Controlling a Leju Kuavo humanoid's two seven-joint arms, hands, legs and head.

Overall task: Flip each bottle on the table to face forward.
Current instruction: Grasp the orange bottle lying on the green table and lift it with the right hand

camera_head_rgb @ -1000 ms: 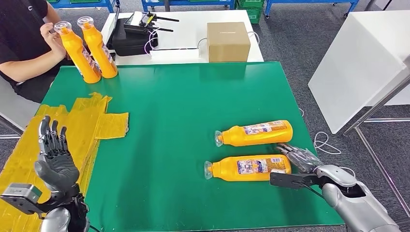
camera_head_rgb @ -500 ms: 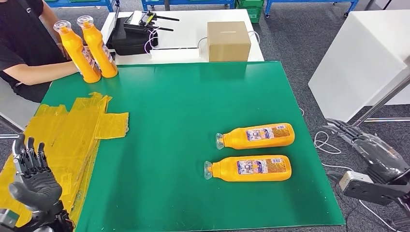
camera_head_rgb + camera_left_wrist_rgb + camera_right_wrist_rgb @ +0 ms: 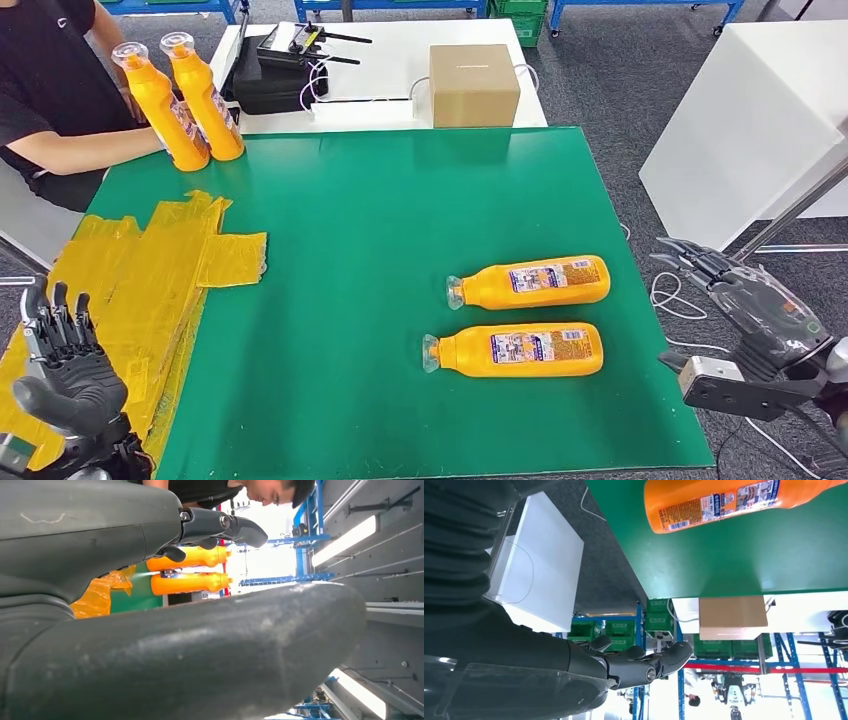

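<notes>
Bottles [image 3: 527, 282] [image 3: 514, 349] lie labels-up near the table's [image 3: 400, 200] right edge, seemingly already flipped. Right hand [image 3: 745, 300] hangs off that edge, left hand [image 3: 65, 365] at the near-left corner; both spread, empty.

No wording can be read anywhere. The two lying bottles, the far one [image 3: 530, 281] at about 4 o'clock on the mat [image 3: 380, 200] and the near one [image 3: 515, 349] at about 5 o'clock, each carry a blue, white and red label whose print is too small to make out, with a barcode near the base end in the right wrist view. The two standing bottles [image 3: 185, 100] at 11 o'clock bear labels too blurred to read, and the box [image 3: 473, 85] at 12 o'clock shows only a faint unreadable line on its top.
</notes>
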